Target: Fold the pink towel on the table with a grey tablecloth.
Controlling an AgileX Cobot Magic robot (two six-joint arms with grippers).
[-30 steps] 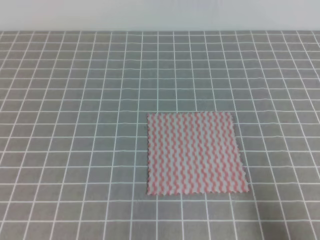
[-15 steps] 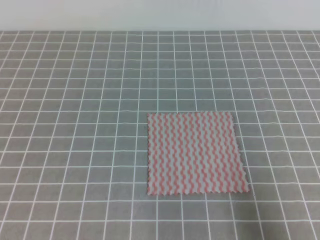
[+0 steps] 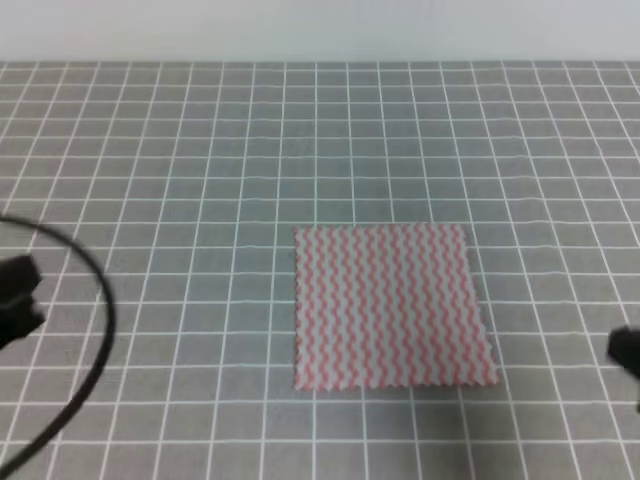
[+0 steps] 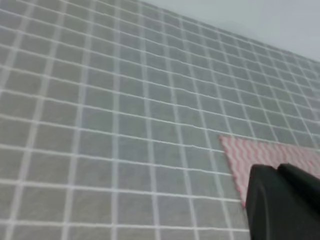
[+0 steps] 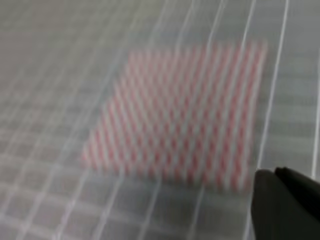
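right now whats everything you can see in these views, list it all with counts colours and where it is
pink towel: one, pink-and-white wavy stripes, lying flat and unfolded on the tablecloth, a little right of centre in the high view
table with a grey tablecloth: one, grey with a thin white grid, filling most of each view
wall: one, pale, plain strip behind the table's far edge
cable: one, black, curving over the cloth at the left edge of the high view
left gripper: one, black, just entering at the left edge, apart from the towel
right gripper: one, black, just entering at the right edge, apart from the towel
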